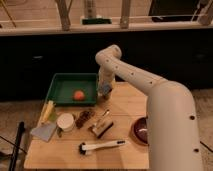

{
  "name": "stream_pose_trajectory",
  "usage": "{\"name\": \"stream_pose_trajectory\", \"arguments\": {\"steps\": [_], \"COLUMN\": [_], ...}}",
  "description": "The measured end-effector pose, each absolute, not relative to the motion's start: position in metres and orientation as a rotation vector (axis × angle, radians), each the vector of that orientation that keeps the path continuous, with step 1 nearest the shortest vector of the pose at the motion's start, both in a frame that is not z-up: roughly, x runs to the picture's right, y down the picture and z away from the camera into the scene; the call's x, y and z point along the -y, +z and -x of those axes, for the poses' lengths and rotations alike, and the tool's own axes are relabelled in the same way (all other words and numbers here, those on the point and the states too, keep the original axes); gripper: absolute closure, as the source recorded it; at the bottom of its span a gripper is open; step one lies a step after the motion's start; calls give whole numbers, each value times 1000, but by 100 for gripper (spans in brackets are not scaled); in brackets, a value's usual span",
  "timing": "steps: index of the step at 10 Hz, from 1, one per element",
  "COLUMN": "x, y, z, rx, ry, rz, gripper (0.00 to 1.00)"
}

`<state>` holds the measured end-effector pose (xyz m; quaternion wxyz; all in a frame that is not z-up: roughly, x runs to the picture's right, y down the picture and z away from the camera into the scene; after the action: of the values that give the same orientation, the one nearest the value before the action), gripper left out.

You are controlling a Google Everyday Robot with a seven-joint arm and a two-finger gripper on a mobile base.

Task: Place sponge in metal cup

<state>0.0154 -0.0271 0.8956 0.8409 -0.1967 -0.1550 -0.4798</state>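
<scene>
Nearest on the wooden worktop (127, 106) lies a brush with a white handle (101, 146), set crosswise along the front edge. Behind it to the left a flat grey cloth (44, 131) is spread at the corner, and the pale cup (65, 121) stands upright just beside it. A small dark-based block (102, 128) and a brown crumpled item (85, 117) sit between the cup and the middle of the worktop. A dark red bowl (141, 131) rests at the right, partly hidden by the robot's white arm (127, 71). A yellow object (48, 111) lies along the left edge. Farther back a green tray (62, 82) holds an orange ball (78, 95). The claw (105, 93) points down at the tray's right rim, closed, well apart from the cup, with the brown item between them.
</scene>
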Motion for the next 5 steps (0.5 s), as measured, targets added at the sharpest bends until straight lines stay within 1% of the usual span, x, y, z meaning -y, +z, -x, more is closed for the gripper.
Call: {"name": "stream_pose_trajectory", "arguments": {"steps": [1,2,4,5], "x": [29,30,32,33], "y": [897,898,899,900], "z": [-17,-18,-19,-19], "rx": [328,331,340,344], "ry": [-1009,-1002,-993,-991], "rz": [415,416,416,416], "gripper": [97,91,72,60]}}
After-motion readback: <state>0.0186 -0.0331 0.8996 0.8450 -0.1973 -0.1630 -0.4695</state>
